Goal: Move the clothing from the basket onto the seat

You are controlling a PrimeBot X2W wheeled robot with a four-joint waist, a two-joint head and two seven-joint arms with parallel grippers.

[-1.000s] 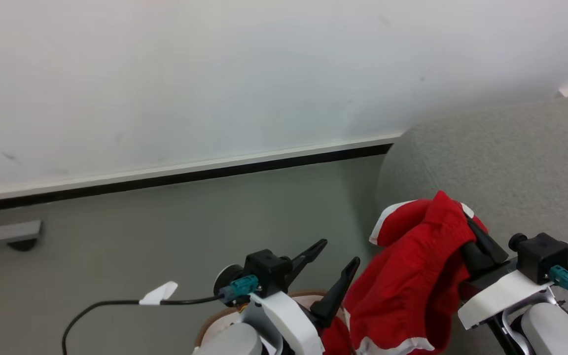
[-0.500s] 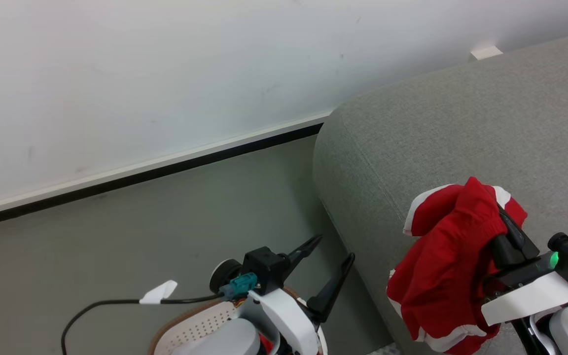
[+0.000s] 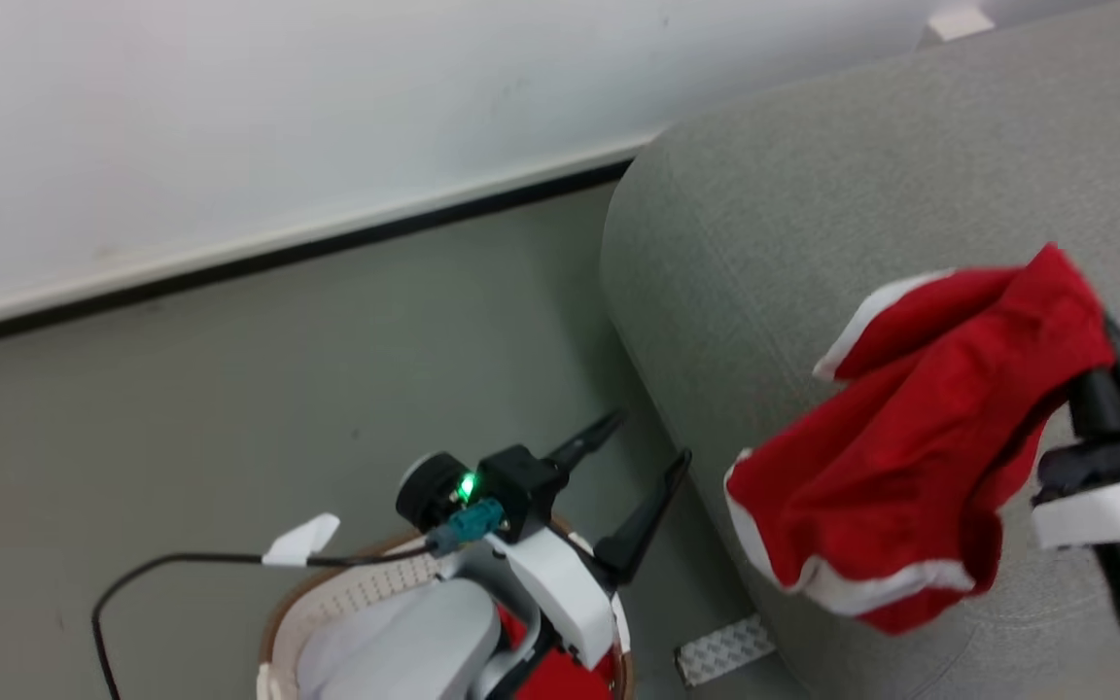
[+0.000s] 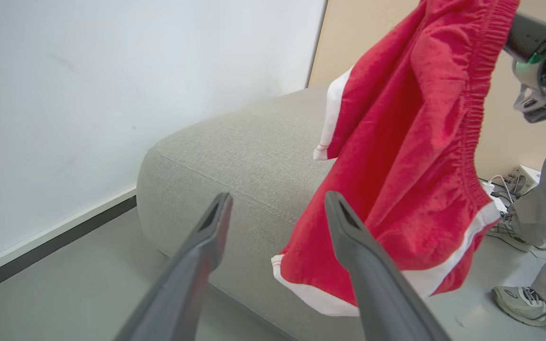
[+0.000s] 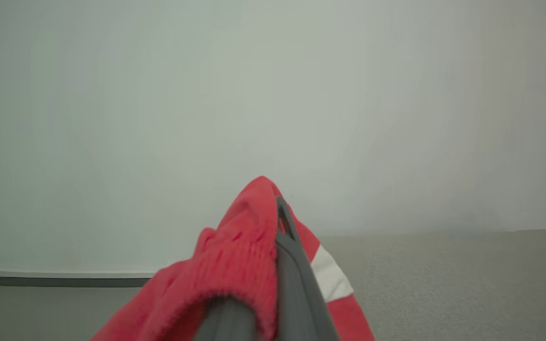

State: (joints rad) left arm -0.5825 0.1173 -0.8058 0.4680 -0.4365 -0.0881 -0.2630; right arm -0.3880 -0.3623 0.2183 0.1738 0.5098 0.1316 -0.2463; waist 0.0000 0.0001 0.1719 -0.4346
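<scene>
Step in hand: carry-over of garment no. 1, drop not yet made. Far left, the basket [image 3: 346, 595] sits on the floor [image 3: 327, 340] just off the seat's left edge. Inside it, under the left forearm [image 3: 424, 642], a second garment [image 3: 560, 676] in red lies by the right wall, plus sth pale next to it; can't tell if that's cloth. Above the basket the left gripper [image 3: 647, 437] hovers w/ jaws wide apart, holding nothing. Next over, the held garment [image 3: 910, 457] hangs in the air above the seat [image 3: 813, 194], lower hem near the rounded left edge, not lying on the cushion as far as I can tell. The right gripper [image 3: 1114, 360] is pinched together on its elastic waistband. Next move, I reckon: take it in over the seat, lower till the cloth lies down, then part the jaws. After that, the 2nd piece in the basket needs fetching.
</scene>
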